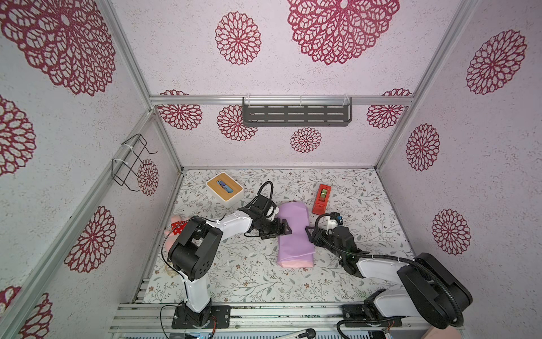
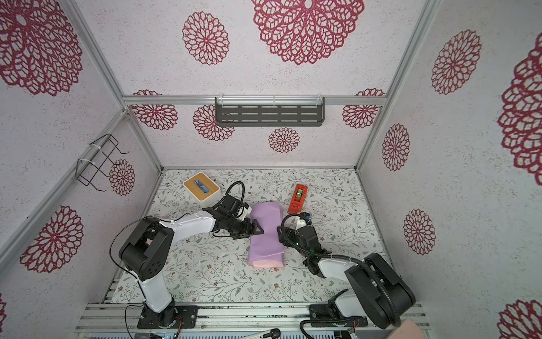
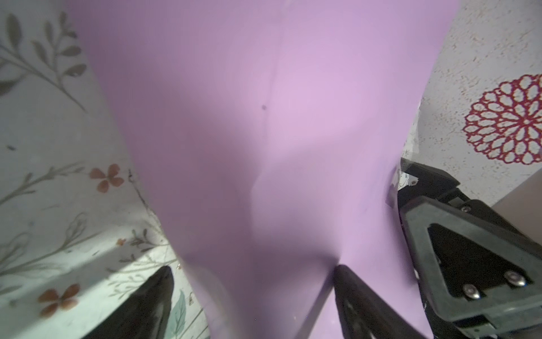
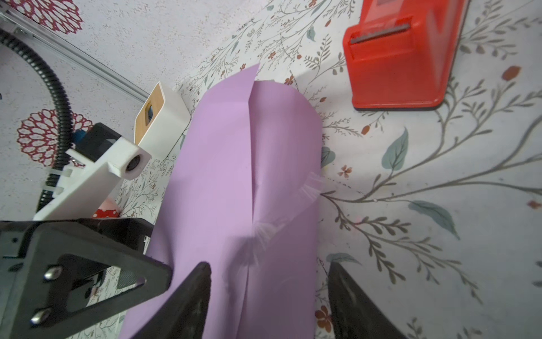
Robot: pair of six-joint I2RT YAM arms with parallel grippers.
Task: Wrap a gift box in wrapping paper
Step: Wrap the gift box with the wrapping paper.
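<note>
While the wrapping paper [image 1: 293,232] is lying as a lilac sleeve in the middle of the worktop [image 1: 249,273], lengthwise front to back, its pink inner face is showing only at the open near end. The gift box is not showing in any view. Judgement: it is sitting inside the sleeve. The left end effector [image 1: 286,229] is standing against the sleeve's left flank with its jaws wide and gripping nothing; in the left wrist view one fingertip [image 3: 340,268] is denting the paper. Likely purpose: bracing the sleeve so that it is not rolling or springing apart. The right end effector [image 4: 268,264] is facing it from the right flank, jaws apart and empty, just short of the overlapped seam [image 4: 252,146]. A streaky patch of what looks like clear tape [image 4: 265,230] is crossing that seam, though blur is preventing certainty. Surroundings: the red tape dispenser [image 1: 321,199] is waiting just behind the right arm, near the sleeve's far end and within easy reach. The white box with the wooden slotted top [image 1: 224,186] is sitting well apart at the far left, and a plush toy [image 1: 177,227] is lying beside the left arm. Nothing is blocking either open end of the sleeve.
</note>
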